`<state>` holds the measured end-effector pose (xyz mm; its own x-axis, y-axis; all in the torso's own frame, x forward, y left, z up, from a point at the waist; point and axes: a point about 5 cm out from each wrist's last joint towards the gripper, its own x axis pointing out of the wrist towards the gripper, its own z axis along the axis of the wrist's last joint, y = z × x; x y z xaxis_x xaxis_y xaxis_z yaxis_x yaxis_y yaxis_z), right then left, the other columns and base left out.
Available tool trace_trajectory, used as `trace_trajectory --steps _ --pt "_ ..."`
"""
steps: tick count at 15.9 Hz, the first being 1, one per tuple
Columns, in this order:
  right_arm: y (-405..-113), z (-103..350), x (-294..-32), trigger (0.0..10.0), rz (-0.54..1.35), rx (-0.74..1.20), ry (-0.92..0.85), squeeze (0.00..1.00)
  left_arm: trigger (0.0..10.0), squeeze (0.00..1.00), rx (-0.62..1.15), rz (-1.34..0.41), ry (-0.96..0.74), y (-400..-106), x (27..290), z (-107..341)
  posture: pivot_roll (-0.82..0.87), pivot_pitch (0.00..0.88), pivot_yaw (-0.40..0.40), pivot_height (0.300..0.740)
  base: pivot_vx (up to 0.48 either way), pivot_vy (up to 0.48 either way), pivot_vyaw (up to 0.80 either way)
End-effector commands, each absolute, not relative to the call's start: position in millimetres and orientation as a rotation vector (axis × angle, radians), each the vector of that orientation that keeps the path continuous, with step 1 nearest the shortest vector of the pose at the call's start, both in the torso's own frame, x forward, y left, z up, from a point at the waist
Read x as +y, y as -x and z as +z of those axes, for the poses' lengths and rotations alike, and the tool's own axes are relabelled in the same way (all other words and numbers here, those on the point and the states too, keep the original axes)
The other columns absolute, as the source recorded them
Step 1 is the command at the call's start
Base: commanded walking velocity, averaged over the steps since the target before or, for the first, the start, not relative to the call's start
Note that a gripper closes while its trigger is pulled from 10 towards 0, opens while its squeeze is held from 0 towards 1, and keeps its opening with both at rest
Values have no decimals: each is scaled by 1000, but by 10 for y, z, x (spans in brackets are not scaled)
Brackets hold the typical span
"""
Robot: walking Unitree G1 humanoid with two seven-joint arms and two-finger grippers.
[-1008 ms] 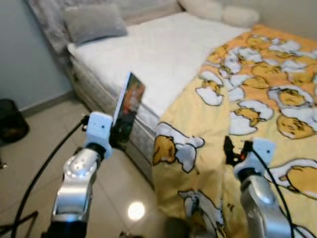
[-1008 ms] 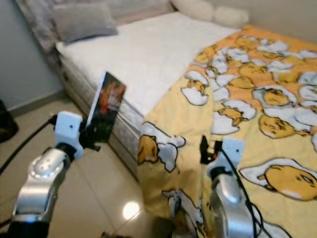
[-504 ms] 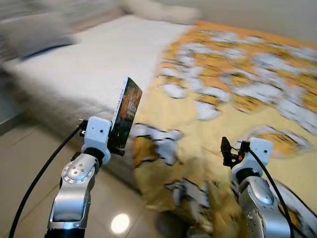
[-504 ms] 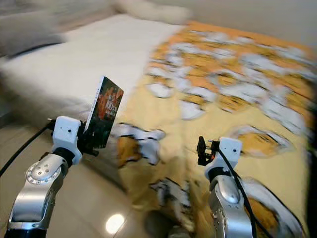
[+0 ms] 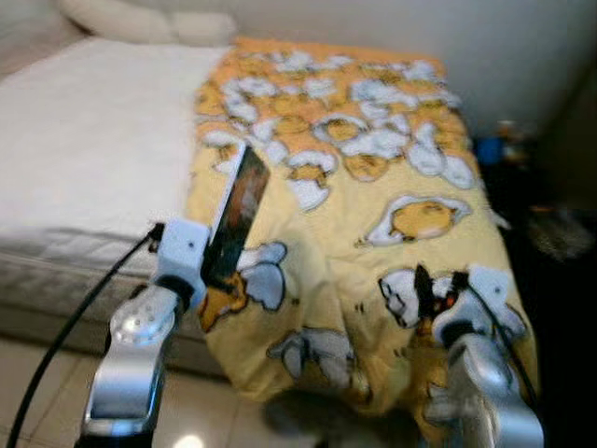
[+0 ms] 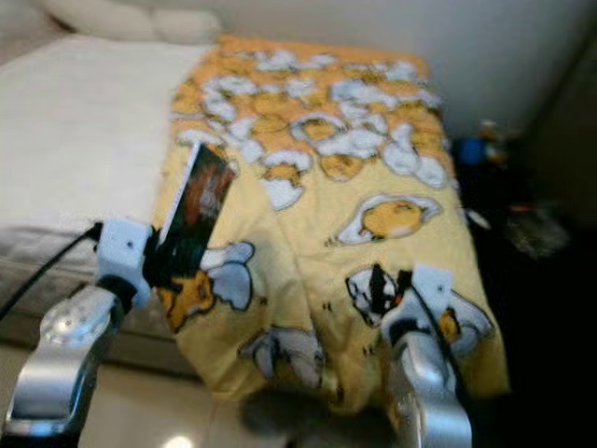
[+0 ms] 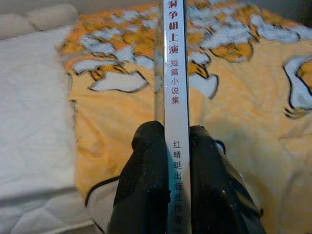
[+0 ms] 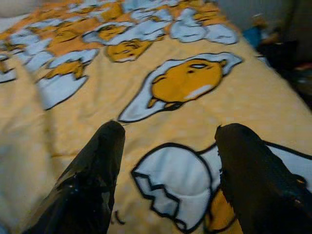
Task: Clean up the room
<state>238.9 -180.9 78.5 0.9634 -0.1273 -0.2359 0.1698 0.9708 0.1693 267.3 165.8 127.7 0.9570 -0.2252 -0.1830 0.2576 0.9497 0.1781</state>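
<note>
The left gripper (image 7: 168, 161) clamped a book (image 5: 239, 210) upright, carrying it; next needed a shelf. The right gripper (image 8: 168, 161) gaped wide above the blanket (image 5: 373, 187).

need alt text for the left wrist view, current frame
The left gripper is shut on a thin book, held spine toward the camera; the white spine carries red Chinese print. Behind it a yellow blanket patterned with cartoon eggs covers part of a bed, with bare white mattress to one side and pillows at the far end.
</note>
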Motion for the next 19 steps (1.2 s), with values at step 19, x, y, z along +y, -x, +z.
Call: trace_trajectory --steps 19 --pt "-2475 784 -1709 10000 -93 218 -195 0 10000 0 125 -238 -220 -2658 1689 1397 -131 10 1 740 0 417 -694"
